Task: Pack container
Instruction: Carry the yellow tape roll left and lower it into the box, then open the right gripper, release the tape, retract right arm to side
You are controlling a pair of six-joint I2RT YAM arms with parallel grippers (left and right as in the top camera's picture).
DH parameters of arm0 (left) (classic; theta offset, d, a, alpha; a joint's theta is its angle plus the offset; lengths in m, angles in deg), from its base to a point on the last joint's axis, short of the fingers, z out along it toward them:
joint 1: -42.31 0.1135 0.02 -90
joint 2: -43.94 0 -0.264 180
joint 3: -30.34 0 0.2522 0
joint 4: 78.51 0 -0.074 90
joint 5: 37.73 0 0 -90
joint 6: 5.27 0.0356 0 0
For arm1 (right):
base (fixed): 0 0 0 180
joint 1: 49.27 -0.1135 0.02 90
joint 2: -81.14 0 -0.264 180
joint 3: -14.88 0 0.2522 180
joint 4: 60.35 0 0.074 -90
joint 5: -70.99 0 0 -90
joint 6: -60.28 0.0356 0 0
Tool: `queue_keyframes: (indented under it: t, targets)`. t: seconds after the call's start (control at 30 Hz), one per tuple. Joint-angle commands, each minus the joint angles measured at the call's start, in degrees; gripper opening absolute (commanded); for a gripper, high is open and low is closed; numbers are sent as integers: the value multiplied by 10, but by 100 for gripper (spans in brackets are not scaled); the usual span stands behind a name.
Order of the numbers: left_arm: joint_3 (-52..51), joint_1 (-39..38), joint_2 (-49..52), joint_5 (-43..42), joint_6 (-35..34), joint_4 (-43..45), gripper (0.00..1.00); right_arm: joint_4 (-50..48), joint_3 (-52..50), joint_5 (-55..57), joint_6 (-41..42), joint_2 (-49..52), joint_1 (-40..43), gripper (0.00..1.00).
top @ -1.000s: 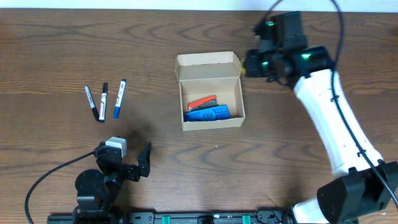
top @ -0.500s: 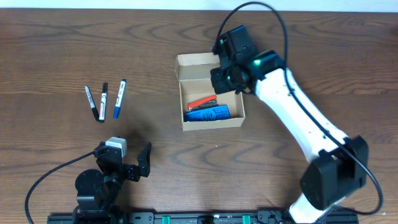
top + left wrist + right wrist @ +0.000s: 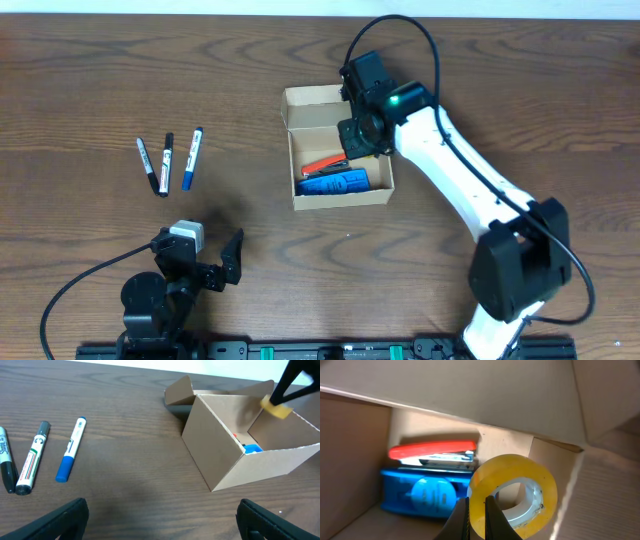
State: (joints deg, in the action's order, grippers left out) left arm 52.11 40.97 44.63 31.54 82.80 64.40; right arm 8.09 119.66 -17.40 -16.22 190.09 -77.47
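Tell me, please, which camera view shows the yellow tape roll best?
The right wrist view: the tape roll appears large, pinched by the right gripper over the container. The left wrist view shows only a yellow sliver; overhead, the arm hides it.

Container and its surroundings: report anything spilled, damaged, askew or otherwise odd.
Nothing stands out. The container sits open and undamaged, with a red stapler and a blue item lying flat inside. The right gripper holds a yellow tape roll over the opening. Three markers lie in a tidy row outside it; nothing is spilled.
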Motion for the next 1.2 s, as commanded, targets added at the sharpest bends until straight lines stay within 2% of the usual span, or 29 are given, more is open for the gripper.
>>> queue_keyframes:
  t: [0.0,0.43,0.5,0.67,0.73,1.17]
  targets:
    - [-12,-2,-4,2,-7,0,95,0,7,16,11,26,-4,1]
    - [-12,-2,-4,2,-7,0,95,-9,6,33,11,48,-4,3]
    - [-12,-2,-4,2,-7,0,95,-9,6,34,11,48,-4,6]
    - [-12,-2,-4,2,-7,0,95,-9,6,33,11,48,-4,24]
    - [-12,-2,-4,2,-7,0,95,-9,6,33,11,48,-4,27]
    - [-12,-2,-4,2,-7,0,95,2,20,33,10,35,-4,28]
